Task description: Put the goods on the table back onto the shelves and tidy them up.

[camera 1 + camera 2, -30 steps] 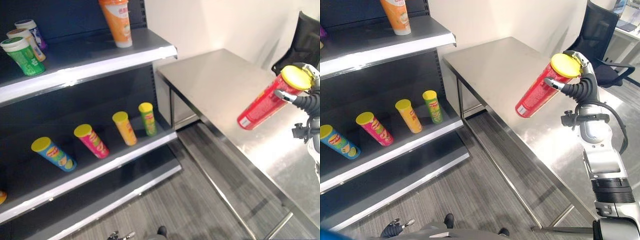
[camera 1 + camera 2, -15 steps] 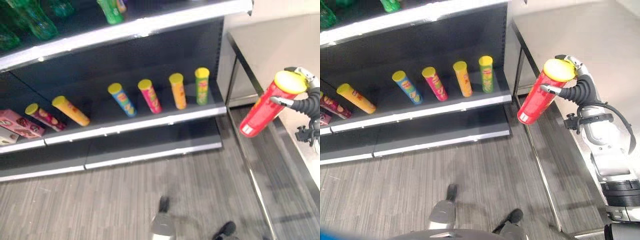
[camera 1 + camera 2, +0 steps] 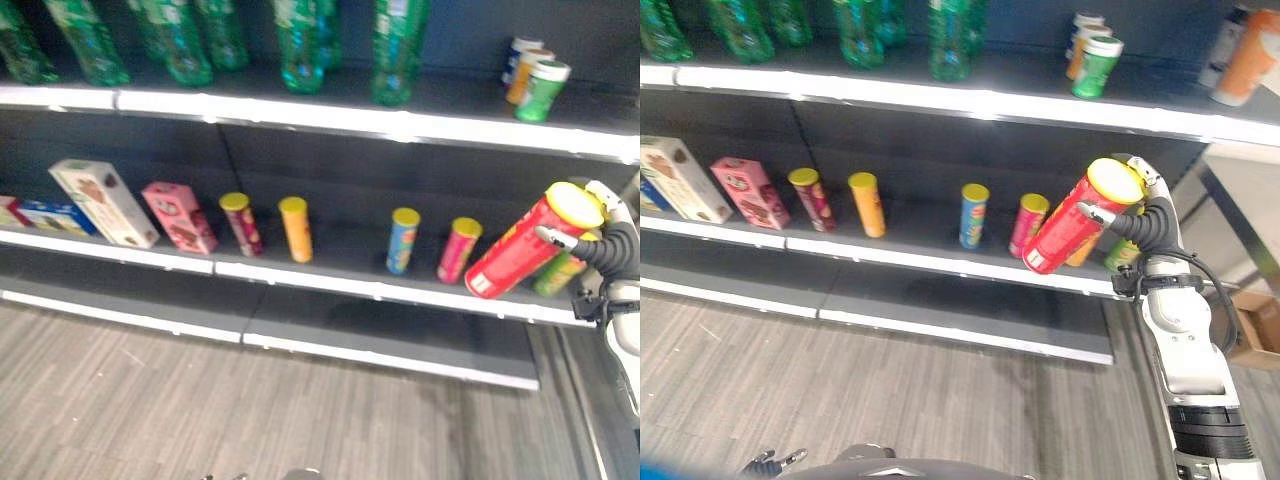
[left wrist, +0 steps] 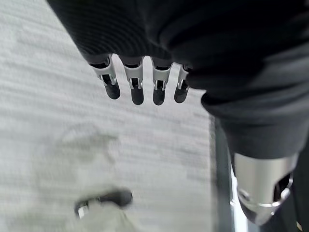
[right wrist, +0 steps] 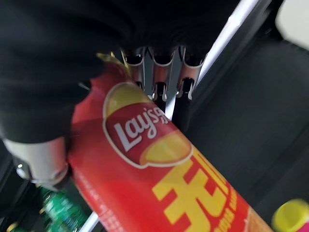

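The right hand (image 3: 1140,215) has its fingers (image 5: 159,72) and thumb curled round the upper end of a red chip can (image 3: 1072,222), just below the can's yellow lid (image 3: 1114,181). The can is held tilted in the air, lid end up by the fingers and base slanting down and away toward the robot's left. Its base hangs just in front of the edge of the middle shelf (image 3: 300,275), not resting on it.

Right behind the held can, partly hidden by it and by the hand, stand an orange can and a green can (image 3: 560,272) on that shelf. Just beyond the can's base, farther to the robot's left, a pink can (image 3: 457,250) and then a blue can (image 3: 402,240) stand upright, close to each other. Well apart from the fingers, farther along the same shelf, are an orange-yellow can (image 3: 296,228) and a dark red can (image 3: 240,222), then a pink box (image 3: 178,215), a white box (image 3: 102,202) and a blue box (image 3: 40,215) at the far end.

Above the hand, the upper shelf (image 3: 970,100) carries three small cups (image 3: 1092,52) nearly over the fingers, and a row of green bottles (image 3: 300,45) stretching off to the robot's left.

The left hand (image 4: 140,82) hangs over the grey floor (image 4: 58,96) with its fingers straight and relaxed, holding nothing.
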